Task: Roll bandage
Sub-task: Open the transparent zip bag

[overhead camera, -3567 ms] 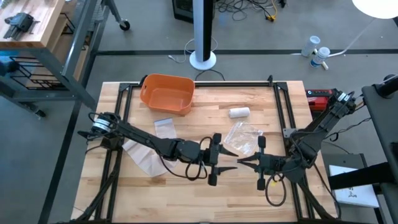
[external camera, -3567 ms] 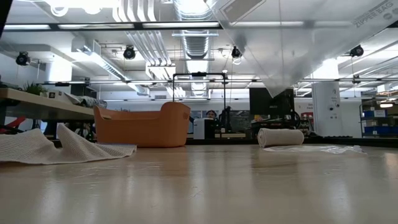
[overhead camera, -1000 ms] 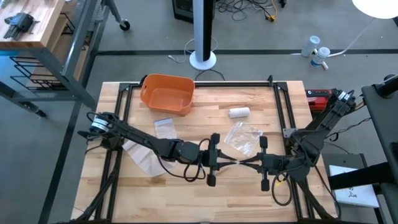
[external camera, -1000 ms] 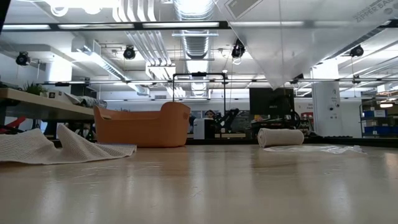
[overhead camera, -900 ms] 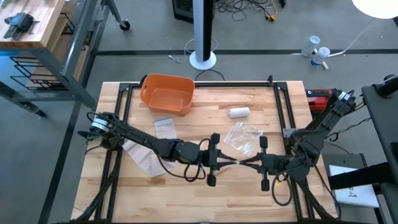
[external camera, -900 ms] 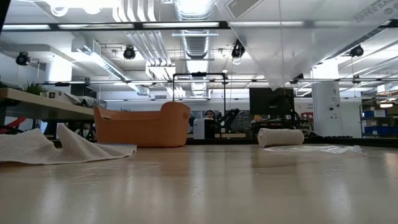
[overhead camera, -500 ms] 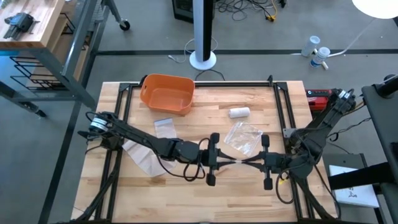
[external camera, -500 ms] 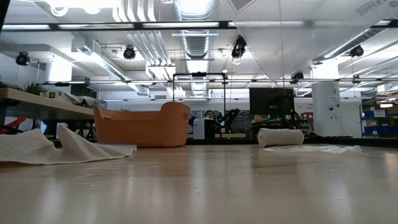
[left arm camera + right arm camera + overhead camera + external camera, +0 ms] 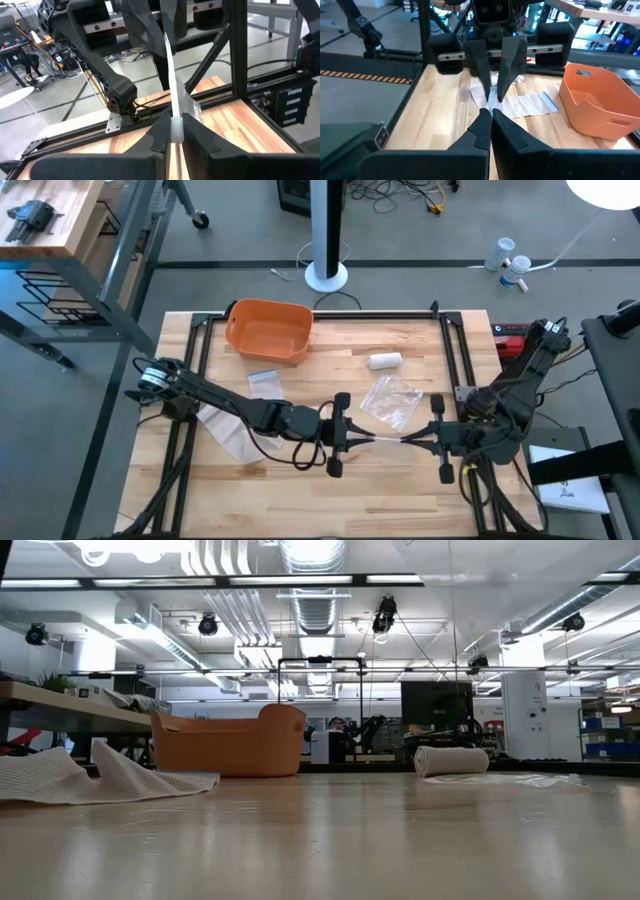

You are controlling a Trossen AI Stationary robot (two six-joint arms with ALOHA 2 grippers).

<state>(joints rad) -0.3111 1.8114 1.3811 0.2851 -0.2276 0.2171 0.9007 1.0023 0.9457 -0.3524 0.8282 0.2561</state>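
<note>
A clear plastic bag (image 9: 385,438) is stretched edge-on between my two grippers above the table's middle. My left gripper (image 9: 352,437) is shut on its left end and my right gripper (image 9: 415,440) on its right end. A rolled white bandage (image 9: 384,361) lies on its side farther back; the low view shows it too (image 9: 451,760). A loose mesh bandage (image 9: 228,430) lies crumpled on the table at the left, under my left arm. My left gripper pinches the bag's thin left edge (image 9: 172,107) between its two fingers, coming level from the table's left. The bag stands on edge, clear of the table. My right gripper pinches the bag's right edge (image 9: 489,102) between its two fingers, level from the table's right. The bag runs straight across to the other gripper.
An orange basket (image 9: 268,330) stands at the far left. A second crumpled clear bag (image 9: 392,400) lies just behind the grippers, and the loose bandage's end (image 9: 262,383) lies near the basket. Black frame rails (image 9: 455,350) run along the table's sides.
My right gripper has moved toward the table's right edge, still shut on the bag, while my left gripper has stayed almost in place. The bag has been drawn out straight between them; its hanging corner has left the top of the low view.
</note>
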